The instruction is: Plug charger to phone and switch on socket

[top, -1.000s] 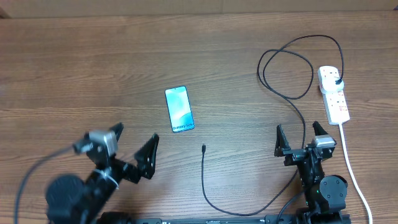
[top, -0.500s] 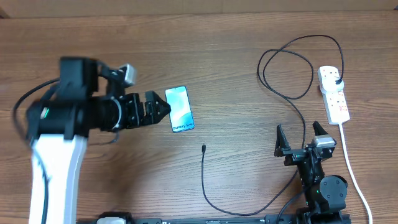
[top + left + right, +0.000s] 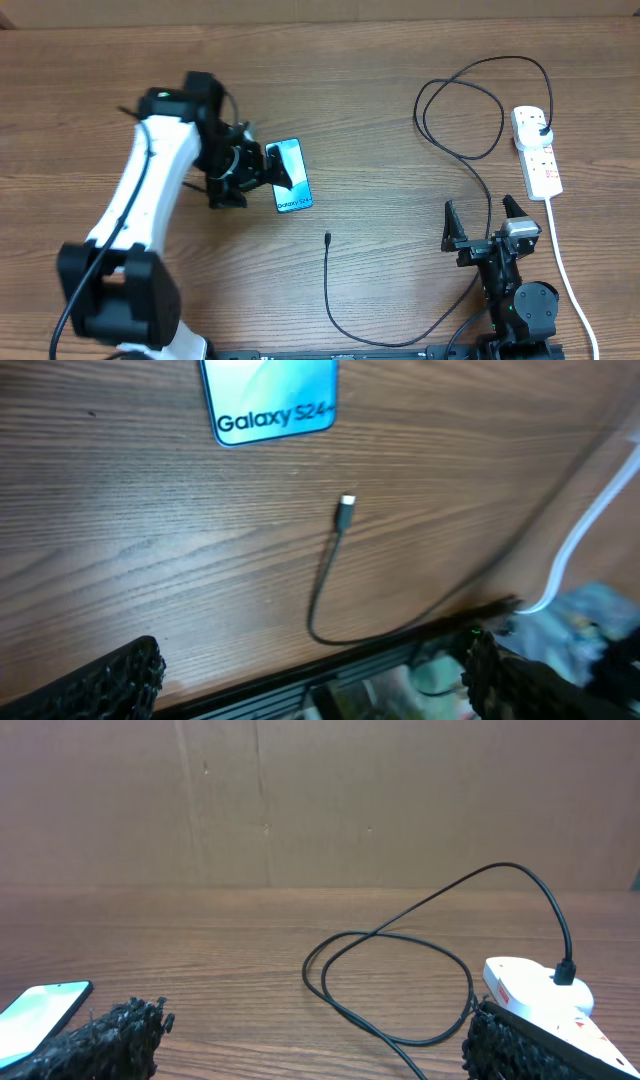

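My left claw (image 3: 266, 172): swung up beside the phone (image 3: 292, 186), spread wide, empty. Charger tip (image 3: 327, 238): unplugged, nearer; grasping it comes next.

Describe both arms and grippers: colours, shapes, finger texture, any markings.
Left arm: long white link with black joints and a black base. Right arm: compact and all black, with a small grey camera block at the wrist. Left gripper and right gripper match: two black fingers each, with a rough, knobbly surface in the wrist views. No readable markings.
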